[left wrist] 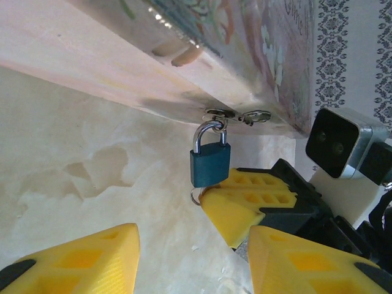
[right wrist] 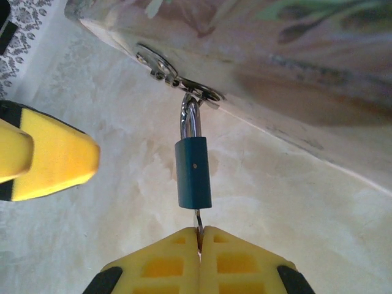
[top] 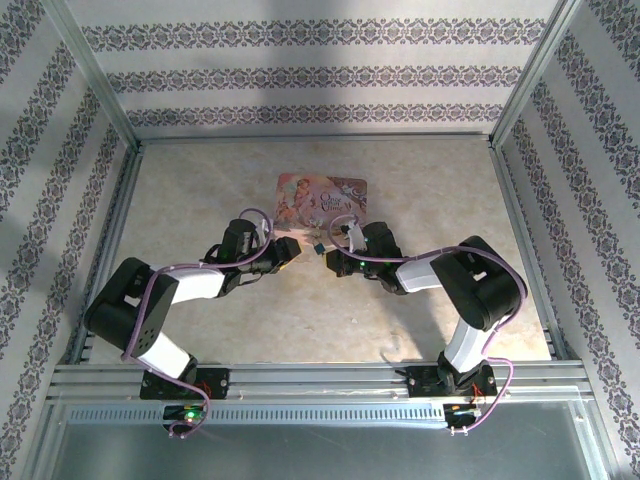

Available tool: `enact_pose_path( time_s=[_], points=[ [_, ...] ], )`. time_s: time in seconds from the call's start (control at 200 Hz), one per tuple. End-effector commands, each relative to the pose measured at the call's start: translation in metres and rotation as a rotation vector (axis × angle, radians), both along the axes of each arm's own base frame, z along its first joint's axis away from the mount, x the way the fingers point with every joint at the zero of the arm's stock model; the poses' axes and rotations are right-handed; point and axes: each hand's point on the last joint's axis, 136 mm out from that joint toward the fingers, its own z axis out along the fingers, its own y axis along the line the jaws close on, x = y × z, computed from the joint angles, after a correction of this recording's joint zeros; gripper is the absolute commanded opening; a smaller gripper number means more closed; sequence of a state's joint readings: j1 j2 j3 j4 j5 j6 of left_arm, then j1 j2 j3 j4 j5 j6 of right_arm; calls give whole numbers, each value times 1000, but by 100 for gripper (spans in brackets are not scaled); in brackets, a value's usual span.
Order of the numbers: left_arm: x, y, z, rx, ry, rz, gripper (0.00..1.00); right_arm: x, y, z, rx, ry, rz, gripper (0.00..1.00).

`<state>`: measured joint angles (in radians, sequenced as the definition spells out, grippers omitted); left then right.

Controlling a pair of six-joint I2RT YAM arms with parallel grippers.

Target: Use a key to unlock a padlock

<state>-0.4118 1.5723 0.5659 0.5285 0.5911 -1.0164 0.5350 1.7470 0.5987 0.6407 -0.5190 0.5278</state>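
Now the right gripper [right wrist: 199, 234] is pinched tight on the key [right wrist: 197, 219], padlock [right wrist: 193, 173] at its twelve o'clock; the left gripper [left wrist: 193, 245], at the padlock's nine o'clock, gapes empty.

Small padlock [right wrist: 193, 173], dark blue body with a bright silver shackle. Shackle closed, hooked through the hasp [right wrist: 187, 92] at the edge of the pink tin [right wrist: 294, 55]. Body standing straight out from that edge (one small dot on its visible face). Thin pale key [right wrist: 198, 219] at the body's underside, apparently seated in the keyway, in line with the body. Pinched between the closed fingertips of the right gripper [right wrist: 199, 236].
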Motion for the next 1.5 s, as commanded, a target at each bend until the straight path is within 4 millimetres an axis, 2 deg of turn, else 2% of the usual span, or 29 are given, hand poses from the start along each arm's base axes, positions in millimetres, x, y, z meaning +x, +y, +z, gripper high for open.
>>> enact_pose_path(
  time_s=[0.0, 0.54, 0.81, 1.494],
  points=[
    [6, -5, 10, -56, -27, 1, 49, -10, 10, 16, 65, 29, 33, 0],
    [16, -28, 7, -130, -10, -28, 48, -18, 10, 18, 109, 132, 6, 0],
    [20, -43, 4, -156, -4, -46, 44, -21, 9, 17, 123, 176, -25, 0],
    [22, -56, -14, -153, 65, -11, 38, -19, 16, 35, 197, 228, -62, 0]
  ],
)
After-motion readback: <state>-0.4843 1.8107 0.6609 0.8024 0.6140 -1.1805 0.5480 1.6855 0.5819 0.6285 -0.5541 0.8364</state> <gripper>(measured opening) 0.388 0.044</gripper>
